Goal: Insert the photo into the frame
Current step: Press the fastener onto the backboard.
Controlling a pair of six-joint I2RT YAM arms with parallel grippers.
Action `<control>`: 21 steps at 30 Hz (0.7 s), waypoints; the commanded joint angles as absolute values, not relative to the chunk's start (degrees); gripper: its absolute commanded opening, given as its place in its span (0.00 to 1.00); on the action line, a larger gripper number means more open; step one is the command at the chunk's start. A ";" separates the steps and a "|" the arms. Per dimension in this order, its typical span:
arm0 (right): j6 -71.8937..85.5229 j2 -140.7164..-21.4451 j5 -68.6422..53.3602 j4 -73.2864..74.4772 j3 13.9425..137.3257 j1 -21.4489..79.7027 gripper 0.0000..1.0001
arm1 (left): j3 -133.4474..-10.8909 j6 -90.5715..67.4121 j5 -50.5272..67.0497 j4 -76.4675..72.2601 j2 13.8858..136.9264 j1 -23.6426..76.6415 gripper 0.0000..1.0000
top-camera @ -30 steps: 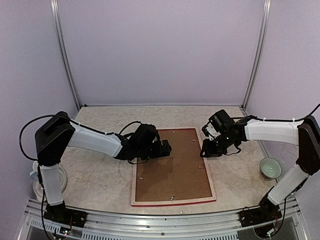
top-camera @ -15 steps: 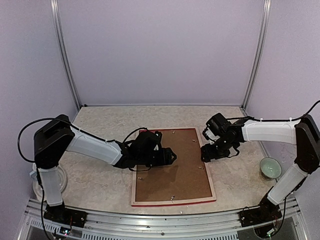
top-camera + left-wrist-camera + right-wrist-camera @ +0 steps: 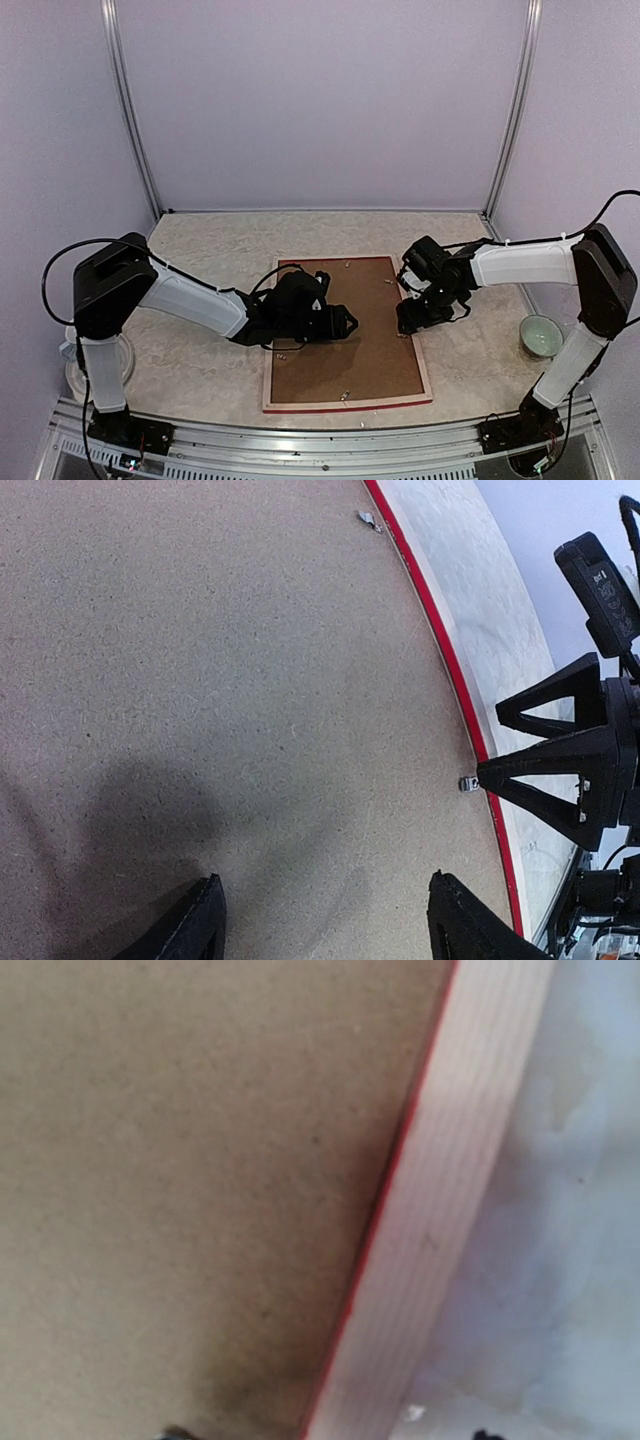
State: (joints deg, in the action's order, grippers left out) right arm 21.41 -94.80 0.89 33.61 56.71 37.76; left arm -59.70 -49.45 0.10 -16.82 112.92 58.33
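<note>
The frame [image 3: 346, 405] lies face down on the table, pale wood back up and a red edge showing. The brown backing board [image 3: 350, 365] fills it. The photo is hidden. My left gripper [image 3: 346, 323] hovers low over the board's middle, open and empty; its fingertips [image 3: 205, 925] stand wide apart in the left wrist view. My right gripper [image 3: 404, 320] is at the frame's right bar, open, with one fingertip [image 3: 490, 772] by a small metal tab [image 3: 466, 783]. The right wrist view shows the board [image 3: 200, 1160] and the pale bar [image 3: 450, 1210] close up.
Several small metal tabs sit around the frame's inner edge, one at the near bar [image 3: 345, 395] and one at the far bar [image 3: 346, 265]. A pale green bowl [image 3: 540, 335] stands at the right. A white round object [image 3: 125, 358] sits by the left arm's base.
My left gripper has moved right and nearer, further over the backing board. My right gripper has moved nearer, down to the frame's right bar.
</note>
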 commanded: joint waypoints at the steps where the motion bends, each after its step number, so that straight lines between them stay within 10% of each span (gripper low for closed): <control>1: 20.87 -95.55 0.09 32.28 56.14 38.62 0.64 | -58.47 -50.29 1.45 -15.47 115.44 58.80 0.69; 21: 21.16 -97.58 2.48 33.29 57.16 40.50 0.48 | -57.88 -50.71 1.17 -15.38 115.66 58.75 0.69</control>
State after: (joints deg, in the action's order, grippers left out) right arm 21.58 -97.38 1.37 32.38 56.97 39.79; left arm -59.44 -50.06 0.25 -18.83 113.65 58.33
